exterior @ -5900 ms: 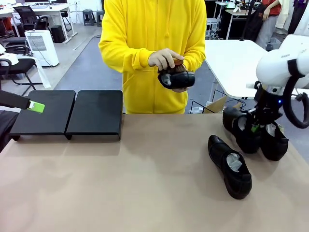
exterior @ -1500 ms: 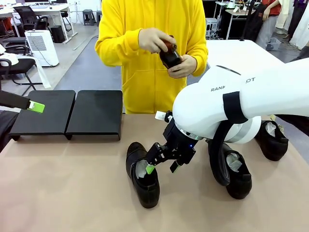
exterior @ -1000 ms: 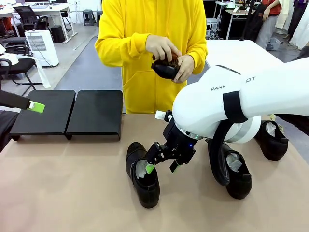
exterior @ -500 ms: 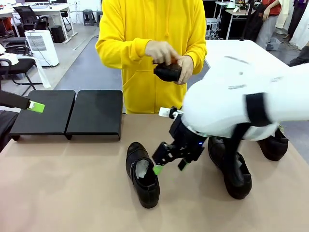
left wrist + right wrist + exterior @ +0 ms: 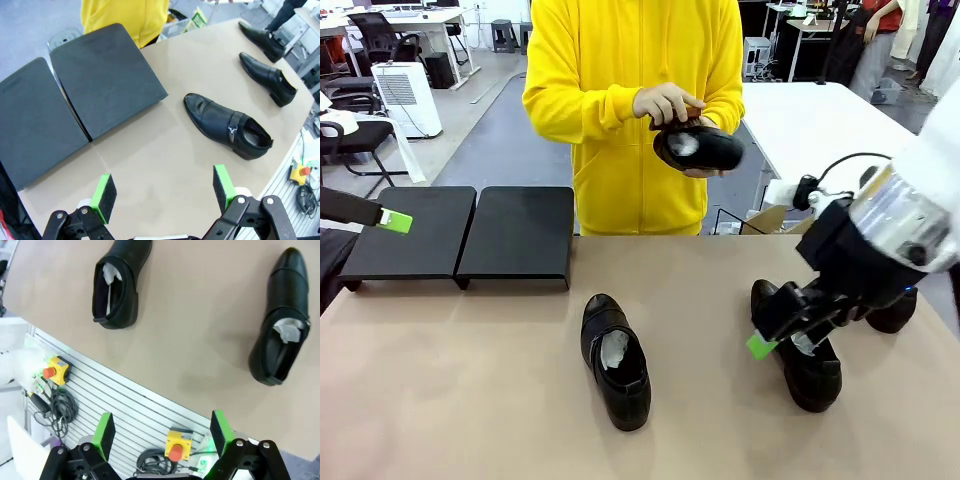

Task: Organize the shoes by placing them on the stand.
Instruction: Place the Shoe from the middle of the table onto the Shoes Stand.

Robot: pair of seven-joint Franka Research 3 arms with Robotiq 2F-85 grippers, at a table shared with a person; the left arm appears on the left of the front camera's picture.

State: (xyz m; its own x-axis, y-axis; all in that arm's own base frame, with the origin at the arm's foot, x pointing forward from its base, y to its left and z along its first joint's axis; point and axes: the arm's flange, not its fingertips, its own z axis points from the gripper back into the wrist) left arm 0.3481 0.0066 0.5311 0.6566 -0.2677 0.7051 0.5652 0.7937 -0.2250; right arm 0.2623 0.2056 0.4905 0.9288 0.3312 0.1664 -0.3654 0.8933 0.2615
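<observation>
One glossy black shoe (image 5: 615,360) with white paper inside lies alone mid-table, also seen as the shoe (image 5: 227,127). A second shoe (image 5: 812,365) lies at the right, partly behind my right gripper (image 5: 778,335), which hovers open high above the table. A third shoe (image 5: 898,312) peeks out behind that arm. The person holds the fourth shoe (image 5: 700,148) at chest height, a hand on top of it. The matte-black stand (image 5: 460,235) sits bare at the far left. My left gripper (image 5: 390,220) hangs open beside it. The right wrist view looks down on two shoes (image 5: 117,282) (image 5: 280,335).
The stand (image 5: 105,80) is two flat panels side by side. The table's near edge (image 5: 150,390) has emergency-stop boxes (image 5: 177,447) and cables below it. A white table (image 5: 810,120) stands behind the person at the right.
My right arm has let go of the mid-table shoe and swung right, ending open over the right-hand shoe. The person has kept turning the held shoe. My left gripper has stayed put.
</observation>
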